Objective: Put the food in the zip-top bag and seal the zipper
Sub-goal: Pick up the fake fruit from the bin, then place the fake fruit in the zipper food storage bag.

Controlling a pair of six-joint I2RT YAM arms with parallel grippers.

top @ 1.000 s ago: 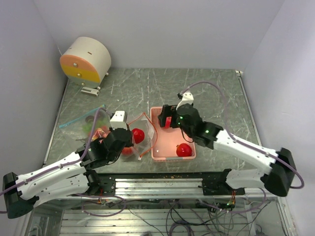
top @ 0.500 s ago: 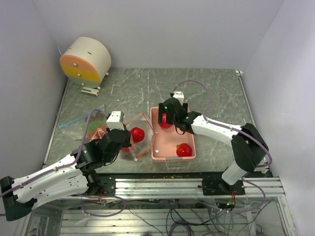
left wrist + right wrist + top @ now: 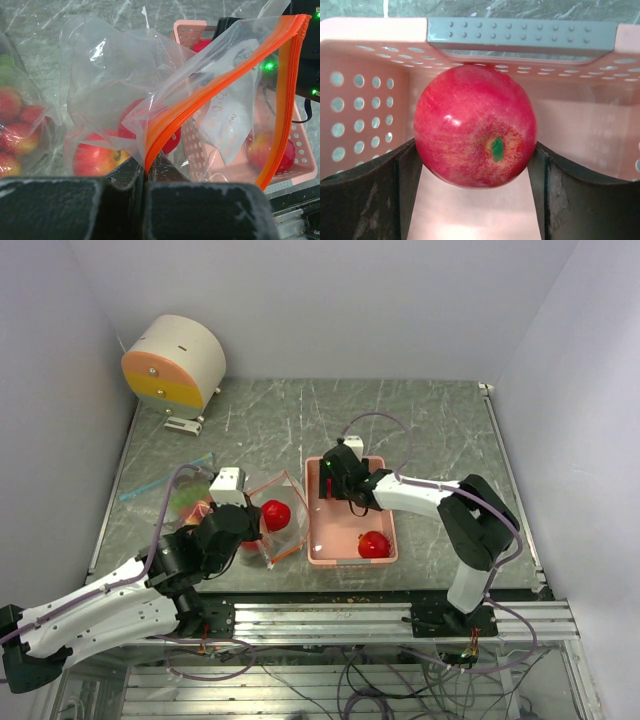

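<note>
Your overhead camera looks down on the grey marbled surface (image 3: 300, 420). Both close wrist cameras share the perforated pink plastic tray (image 3: 192, 31).

Pink perforated tray (image 3: 345, 562) near table centre, long axis near-far; grey strip (image 3: 520, 32) on its far rim. Cream drum (image 3: 190, 350) with orange-and-yellow face in far left corner, on small bracket (image 3: 183, 424). Grey-green marbled table (image 3: 440, 430). Pale walls (image 3: 350, 310) left, far, right. Aluminium rail (image 3: 330, 618) along near edge, cables (image 3: 350, 680) below.
</note>
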